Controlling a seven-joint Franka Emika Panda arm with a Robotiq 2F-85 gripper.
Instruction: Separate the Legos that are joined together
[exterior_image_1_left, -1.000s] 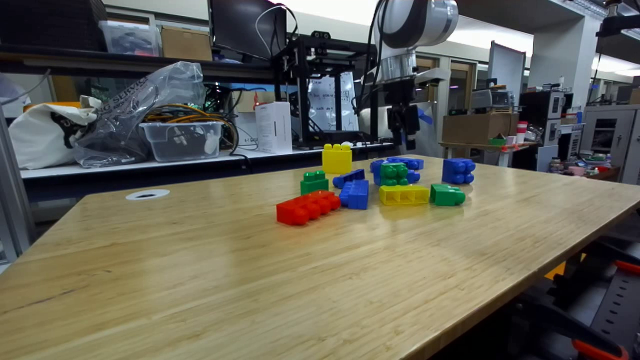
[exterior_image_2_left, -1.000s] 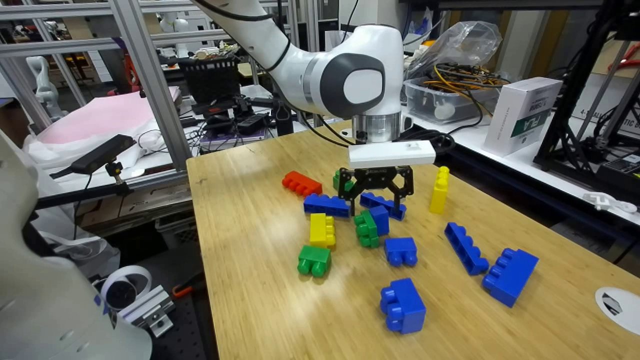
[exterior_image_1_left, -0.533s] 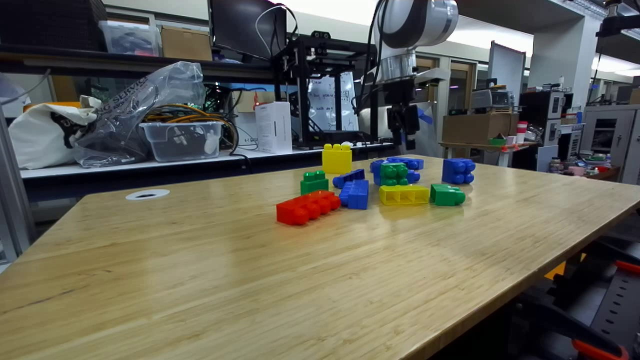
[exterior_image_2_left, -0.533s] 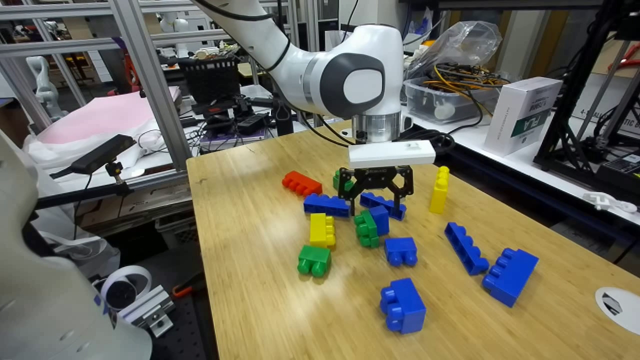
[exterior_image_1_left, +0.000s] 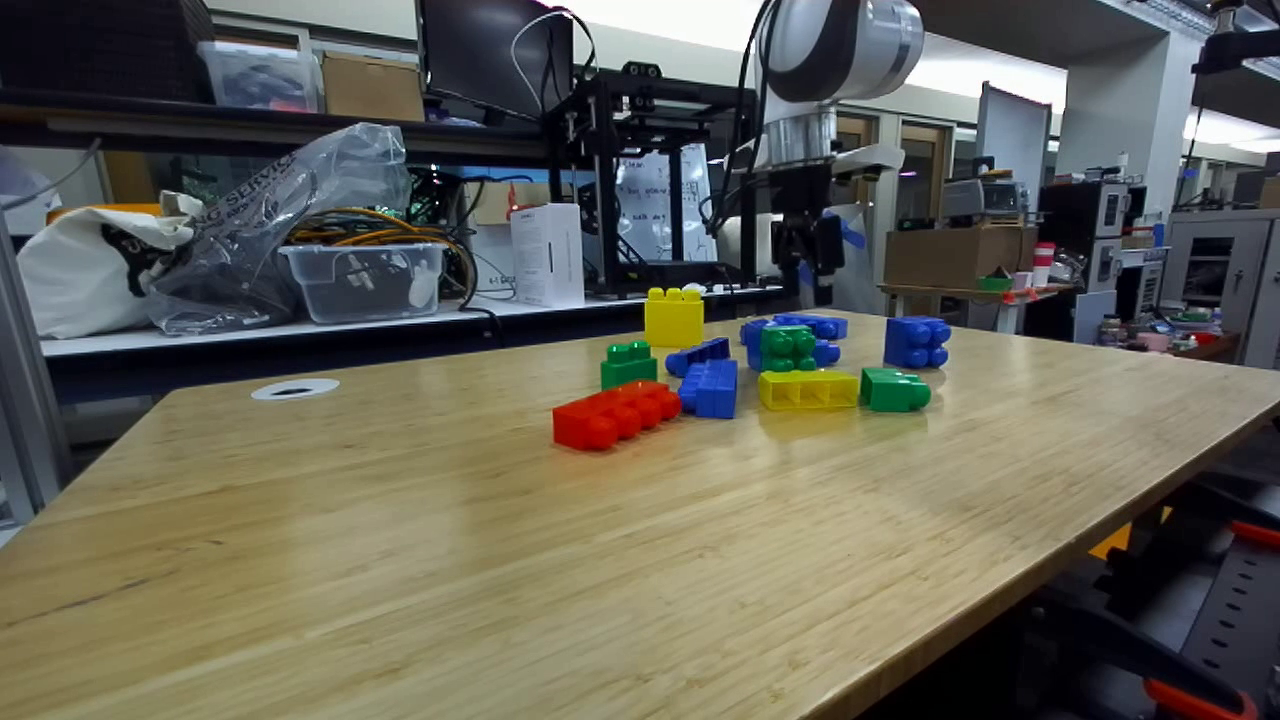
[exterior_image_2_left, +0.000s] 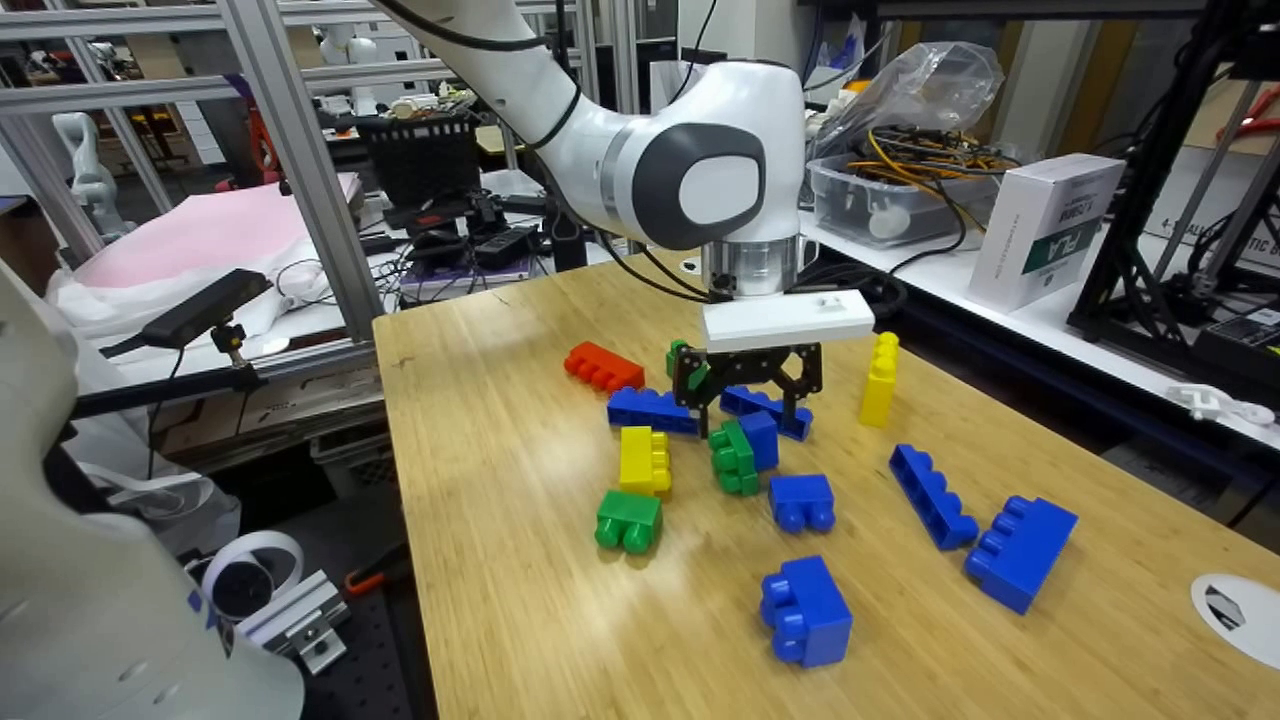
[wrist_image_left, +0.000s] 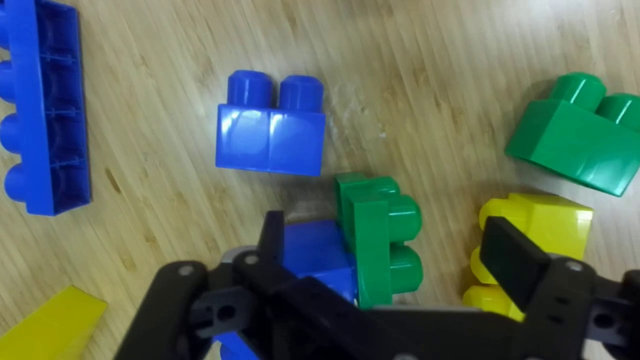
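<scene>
Wooden table (exterior_image_2_left: 500, 620), joined green-blue Legos (wrist_image_left: 366, 240), studs facing long side of yellow brick (exterior_image_2_left: 640, 460), end effector (exterior_image_2_left: 746, 430) spread

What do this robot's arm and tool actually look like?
The arm is white and rounded, with a dark grey patch ringing a white oval, a silvery collar and black cables. The tool is black and angular, with two blocky fingers; a white bar sits just above it.

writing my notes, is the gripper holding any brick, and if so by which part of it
Nothing is held: the gripper is open, its fingers apart, and the joined green brick and blue brick rest on the table ungripped.
</scene>
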